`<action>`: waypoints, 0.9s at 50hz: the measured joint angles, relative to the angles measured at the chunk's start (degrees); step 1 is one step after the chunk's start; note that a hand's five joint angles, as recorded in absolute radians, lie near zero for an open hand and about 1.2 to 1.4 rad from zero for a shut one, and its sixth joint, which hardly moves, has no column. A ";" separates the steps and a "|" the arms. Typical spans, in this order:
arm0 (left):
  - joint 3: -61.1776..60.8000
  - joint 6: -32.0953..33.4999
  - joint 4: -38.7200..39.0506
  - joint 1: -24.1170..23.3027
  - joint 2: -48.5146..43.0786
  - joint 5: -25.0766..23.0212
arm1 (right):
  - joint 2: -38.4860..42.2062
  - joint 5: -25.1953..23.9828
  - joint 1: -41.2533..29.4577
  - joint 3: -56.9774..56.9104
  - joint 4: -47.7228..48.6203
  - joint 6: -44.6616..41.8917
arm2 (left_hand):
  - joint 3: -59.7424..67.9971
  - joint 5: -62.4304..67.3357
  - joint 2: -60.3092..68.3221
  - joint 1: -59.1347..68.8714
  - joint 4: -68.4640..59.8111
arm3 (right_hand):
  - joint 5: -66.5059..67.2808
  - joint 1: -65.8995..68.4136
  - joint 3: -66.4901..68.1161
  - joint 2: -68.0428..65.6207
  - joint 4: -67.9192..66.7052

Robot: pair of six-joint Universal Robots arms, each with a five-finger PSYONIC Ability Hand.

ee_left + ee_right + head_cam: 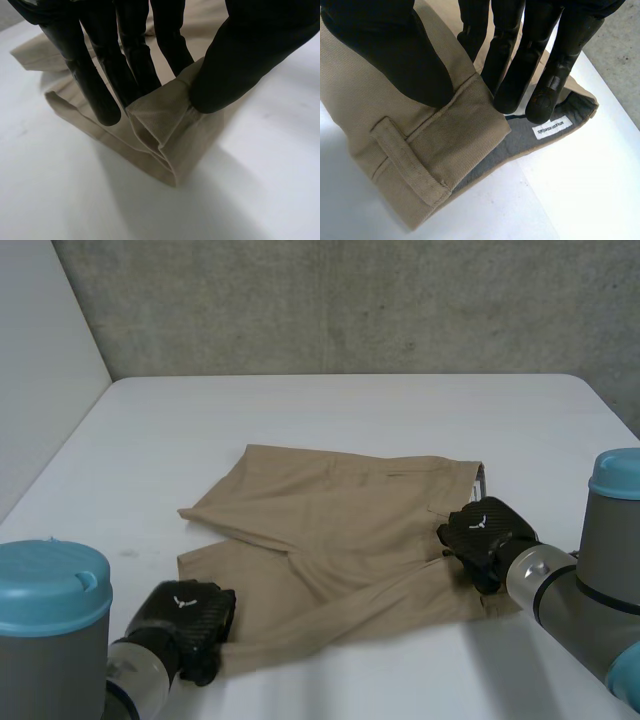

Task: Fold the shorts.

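Tan shorts [340, 530] lie spread on the white table [300, 410], waistband toward my right arm and legs toward my left. My left hand [185, 618] is at the near leg's hem corner. In the left wrist view the thumb [240, 55] and fingers [100, 75] pinch a raised fold of that hem [165, 130]. My right hand [487, 532] is at the waistband's near end. Its thumb [395, 50] presses on the outer band [445, 145] with a belt loop, and its fingers [520, 65] reach inside against the grey lining, pinching the upper layer.
A grey concrete wall stands behind the table's far edge and a pale wall runs along the left side. Bare white tabletop surrounds the shorts. A white label [551, 128] shows on the waistband's lining.
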State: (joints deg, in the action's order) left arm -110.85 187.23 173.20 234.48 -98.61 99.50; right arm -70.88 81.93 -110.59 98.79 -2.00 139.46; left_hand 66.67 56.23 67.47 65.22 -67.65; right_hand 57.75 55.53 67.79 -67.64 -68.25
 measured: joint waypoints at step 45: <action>48.14 40.74 28.35 2.69 -38.09 3.08 | 12.68 8.14 2.54 -22.04 4.23 -9.60 | 1.65 0.54 1.15 -0.02 -1.20 | 0.04 0.00 0.00 0.00 -0.01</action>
State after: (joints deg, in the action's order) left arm -62.71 227.96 201.56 237.17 -136.69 102.58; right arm -58.20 90.07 -108.05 76.74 2.23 129.86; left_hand 68.32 56.77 68.63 65.20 -68.85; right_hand 57.79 55.53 67.79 -67.64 -68.26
